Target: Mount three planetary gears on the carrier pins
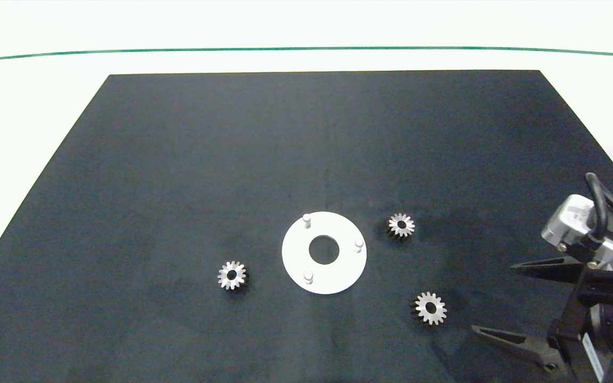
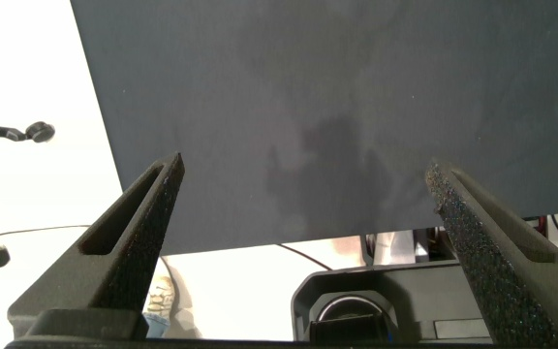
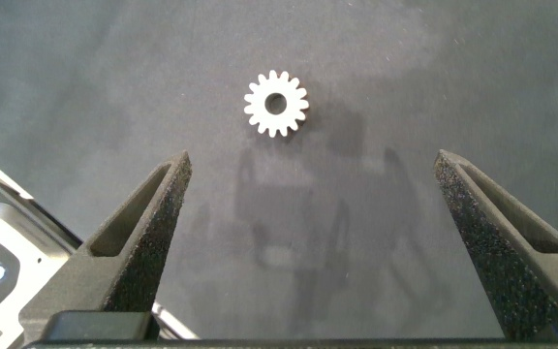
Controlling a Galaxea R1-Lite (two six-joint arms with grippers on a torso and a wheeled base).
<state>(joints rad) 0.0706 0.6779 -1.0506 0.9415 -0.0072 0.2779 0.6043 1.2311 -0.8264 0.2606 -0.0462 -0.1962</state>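
We kept our right gripper (image 1: 493, 298), jaws spread wide and empty, lined up toward the nearest small silvery toothed gear (image 1: 430, 308) lying flat on the black surface (image 1: 179, 159); the white carrier disc's three pins (image 1: 307, 218) stood bare; left gripper (image 2: 303, 184) open, idle

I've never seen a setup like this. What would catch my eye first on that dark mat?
A white ring-shaped disc near the middle of the black mat, with three short pins standing bare around its centre hole. Three small silvery gears lie loose around it: one to its left, two to its right. The right gripper, jaws wide open, points at the nearest gear from the right edge.
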